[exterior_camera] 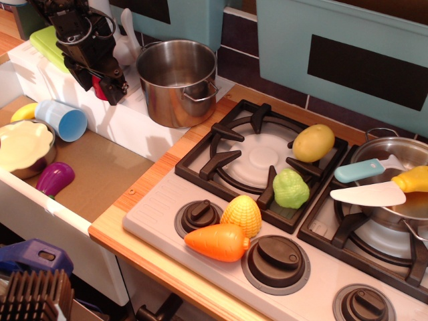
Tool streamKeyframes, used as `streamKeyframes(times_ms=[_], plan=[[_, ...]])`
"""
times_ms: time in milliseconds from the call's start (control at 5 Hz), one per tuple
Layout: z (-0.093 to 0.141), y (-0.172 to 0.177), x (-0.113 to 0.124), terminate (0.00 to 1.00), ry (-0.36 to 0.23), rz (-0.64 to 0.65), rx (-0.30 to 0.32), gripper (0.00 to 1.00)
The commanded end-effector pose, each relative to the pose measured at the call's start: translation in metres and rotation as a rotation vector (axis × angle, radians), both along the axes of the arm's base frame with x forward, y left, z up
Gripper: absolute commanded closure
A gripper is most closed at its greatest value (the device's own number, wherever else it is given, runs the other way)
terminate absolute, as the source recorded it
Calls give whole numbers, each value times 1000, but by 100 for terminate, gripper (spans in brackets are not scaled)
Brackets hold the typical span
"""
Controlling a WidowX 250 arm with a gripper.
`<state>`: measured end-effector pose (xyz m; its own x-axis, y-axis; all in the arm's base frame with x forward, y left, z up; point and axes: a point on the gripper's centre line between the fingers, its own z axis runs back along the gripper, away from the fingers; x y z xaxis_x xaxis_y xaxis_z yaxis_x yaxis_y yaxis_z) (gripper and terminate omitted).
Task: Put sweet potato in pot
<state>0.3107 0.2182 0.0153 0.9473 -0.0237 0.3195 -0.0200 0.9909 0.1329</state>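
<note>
your sweet potato (pixel 99 87) shows only as a sliver of red on the white ledge (pixel 127 124), tucked between the black fingers of the gripper (pixel 100 85), which pinches it. just right of it stands the pot (pixel 177 81), upright on the same ledge, with a loop handle facing the stove (pixel 281 221). below the ledge a blue cup (pixel 61 120) lies on its side beside a yellow-lined bowl (pixel 24 147). there's no brand, label or writing you can read.
</note>
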Motion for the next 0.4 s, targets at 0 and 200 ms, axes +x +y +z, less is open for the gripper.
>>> streamKeyframes(times_ms=[0, 200], plan=[[27, 2, 2, 0, -18, 17, 42, 100], [41, -3, -9, 0, 12, 39, 59, 100]])
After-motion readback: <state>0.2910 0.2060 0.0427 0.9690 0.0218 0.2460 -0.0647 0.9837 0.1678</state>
